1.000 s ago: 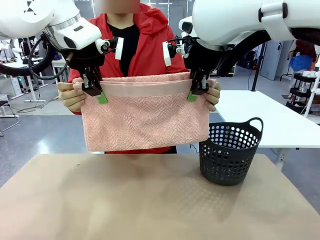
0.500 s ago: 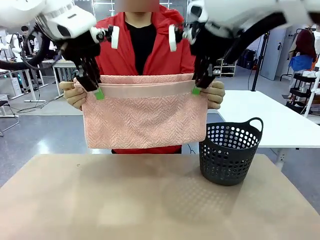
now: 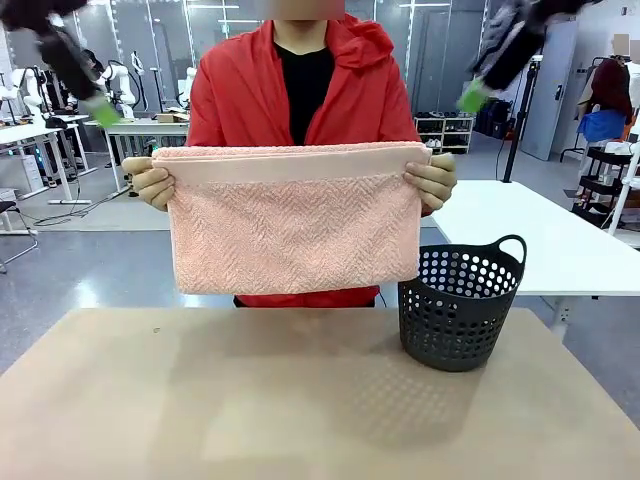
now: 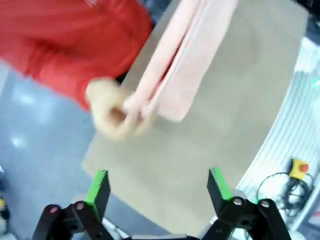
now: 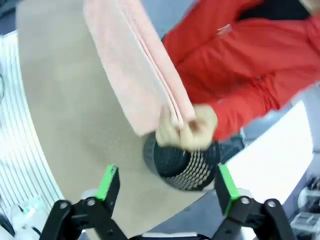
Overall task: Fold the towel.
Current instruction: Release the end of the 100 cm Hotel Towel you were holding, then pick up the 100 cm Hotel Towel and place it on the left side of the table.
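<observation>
Front view: doubled towel in the person's hands above the table, both grippers clear of it.

Table (image 3: pixel 150 400) takes up the 6 o'clock half of the frame, and the person (image 3: pixel 250 90) stands behind it at 12 o'clock. Towel (image 3: pixel 295 225) hangs at centre in several layers with its smooth band (image 3: pixel 290 165) uppermost. It touches no surface and is pinched at the top corners by one hand (image 3: pixel 150 185) at 9 o'clock and the other hand (image 3: pixel 435 180) at 3 o'clock. Basket (image 3: pixel 460 310) stands on the table at 4 o'clock, near the towel's lower corner but apart from it. Left gripper (image 4: pixel 159 182) and right gripper (image 5: pixel 167 182) have their fingers spread wide with nothing between them, and both are well apart from the cloth. Judgement: one fold appears complete, with the cloth in the person's keeping. The next move calls for either a fresh pinch on two corners for a further fold, or standing off; cannot tell which.
</observation>
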`<state>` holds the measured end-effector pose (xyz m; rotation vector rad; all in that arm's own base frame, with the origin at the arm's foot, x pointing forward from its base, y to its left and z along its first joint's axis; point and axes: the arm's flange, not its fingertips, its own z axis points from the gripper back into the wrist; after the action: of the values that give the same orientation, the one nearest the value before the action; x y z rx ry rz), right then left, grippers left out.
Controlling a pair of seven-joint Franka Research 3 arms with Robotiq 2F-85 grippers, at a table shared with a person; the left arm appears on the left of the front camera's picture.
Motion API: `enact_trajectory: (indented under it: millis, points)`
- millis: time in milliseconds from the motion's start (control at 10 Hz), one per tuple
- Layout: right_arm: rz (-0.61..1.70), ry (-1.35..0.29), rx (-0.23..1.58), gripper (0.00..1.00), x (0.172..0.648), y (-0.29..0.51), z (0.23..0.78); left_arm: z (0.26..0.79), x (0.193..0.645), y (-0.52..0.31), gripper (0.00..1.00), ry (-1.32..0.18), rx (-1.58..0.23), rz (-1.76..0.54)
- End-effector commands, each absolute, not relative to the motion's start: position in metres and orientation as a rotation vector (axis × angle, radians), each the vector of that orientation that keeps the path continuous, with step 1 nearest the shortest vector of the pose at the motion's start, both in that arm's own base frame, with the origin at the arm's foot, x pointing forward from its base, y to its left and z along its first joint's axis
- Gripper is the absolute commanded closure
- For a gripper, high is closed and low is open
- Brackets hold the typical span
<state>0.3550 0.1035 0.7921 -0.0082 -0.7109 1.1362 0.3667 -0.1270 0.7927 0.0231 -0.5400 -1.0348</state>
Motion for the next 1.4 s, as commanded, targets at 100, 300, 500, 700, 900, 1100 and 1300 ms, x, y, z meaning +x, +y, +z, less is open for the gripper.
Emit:
enact_trajectory:
  millis: [100, 300, 500, 700, 900, 1100, 1300]
  points:
    - [0.737, -0.714, 0.056, 0.00, 0.332, 0.048, 0.774, 0.784, 0.332, -0.062, 0.00, -0.569, 0.031, -0.682]
    - [0.652, -0.688, 0.101, 0.00, 0.328, 0.025, 0.764, 0.774, 0.320, -0.036, 0.00, -0.579, 0.005, -0.573]
    - [0.659, -0.661, 0.062, 0.00, 0.328, 0.023, 0.762, 0.770, 0.322, -0.041, 0.00, -0.608, 0.002, -0.639]
    - [0.676, -0.670, 0.100, 0.00, 0.331, 0.014, 0.766, 0.783, 0.321, -0.024, 0.00, -0.552, -0.011, -0.589]
    - [0.676, -0.670, 0.100, 0.00, 0.331, 0.014, 0.766, 0.783, 0.321, -0.024, 0.00, -0.552, -0.011, -0.589]
    - [0.676, -0.670, 0.100, 0.00, 0.331, 0.014, 0.766, 0.783, 0.321, -0.024, 0.00, -0.552, -0.011, -0.589]
    - [0.676, -0.670, 0.100, 0.00, 0.331, 0.014, 0.766, 0.783, 0.321, -0.024, 0.00, -0.552, -0.011, -0.589]
